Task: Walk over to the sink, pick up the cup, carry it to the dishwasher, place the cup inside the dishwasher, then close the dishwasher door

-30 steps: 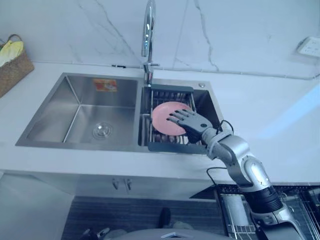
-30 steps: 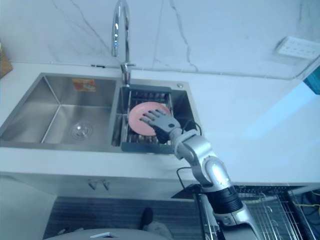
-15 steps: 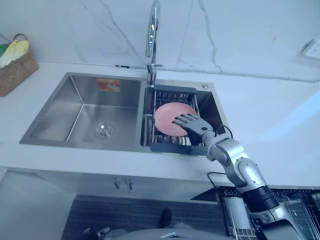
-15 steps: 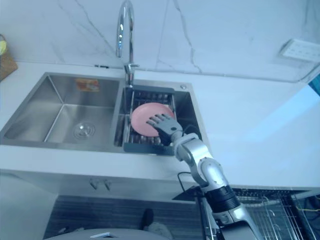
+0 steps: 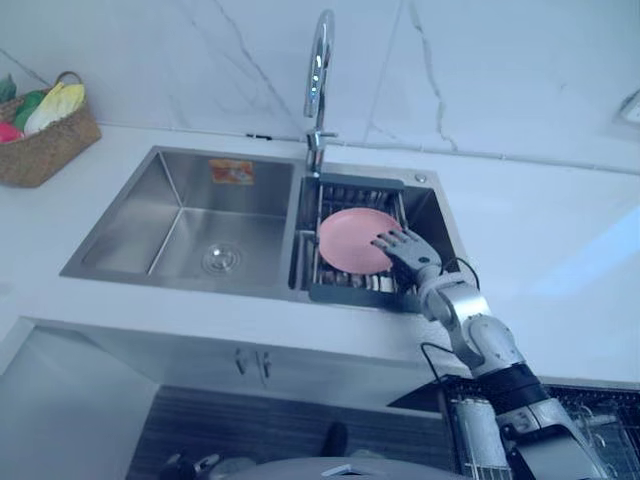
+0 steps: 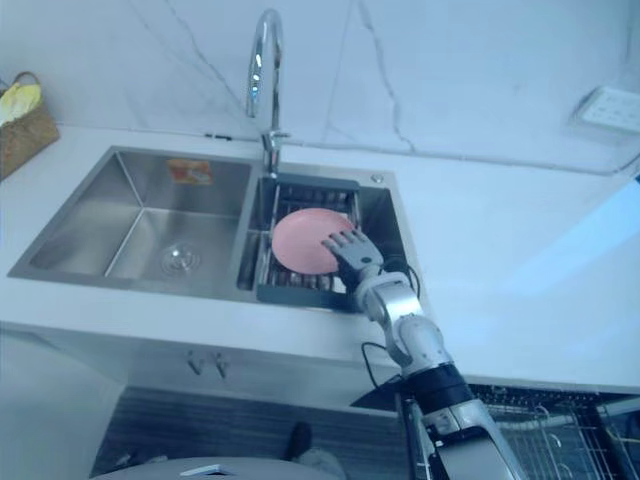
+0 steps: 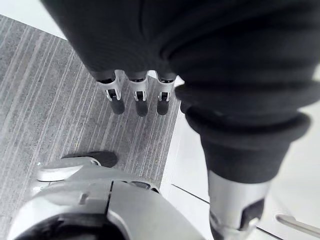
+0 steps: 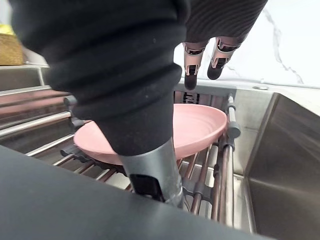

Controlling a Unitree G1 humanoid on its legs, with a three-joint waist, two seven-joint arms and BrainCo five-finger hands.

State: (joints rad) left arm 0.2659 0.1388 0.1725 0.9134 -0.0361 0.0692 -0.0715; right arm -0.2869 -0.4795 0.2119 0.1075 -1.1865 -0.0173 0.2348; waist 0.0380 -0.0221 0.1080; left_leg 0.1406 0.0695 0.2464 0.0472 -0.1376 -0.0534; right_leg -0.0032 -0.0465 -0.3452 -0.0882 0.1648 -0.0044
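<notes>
Basket [image 5: 47,150] of woven straw stands at the far left of the white counter [image 5: 560,240], with yellow and green things inside it. Next to it the steel sink [image 5: 120,240] is set into the counter. Its wide left basin holds a round drain [image 5: 221,259] and has an orange sticker [image 5: 231,171] on the back wall. A tall curved tap [image 5: 320,70] rises behind the divider between the two basins. The narrower right basin carries a dark rack [image 5: 345,295] of metal rods, and a pink plate [image 5: 350,238] lies flat on it.

The right hand [image 5: 405,248] reaches in from the lower right and sits at the plate's right edge. Its fingers [image 8: 191,67] are straight and spread, holding nothing, with the tips just above the plate's rim. The thumb hangs down in front of the plate; whether it touches cannot be told.

Farther right, a white socket [image 6: 608,108] sits on the marble wall, and a wire dish rack [image 6: 540,425] shows below the counter edge.

The left hand [image 7: 139,100] hangs over the grey striped floor [image 7: 50,100], fingers straight and empty.
</notes>
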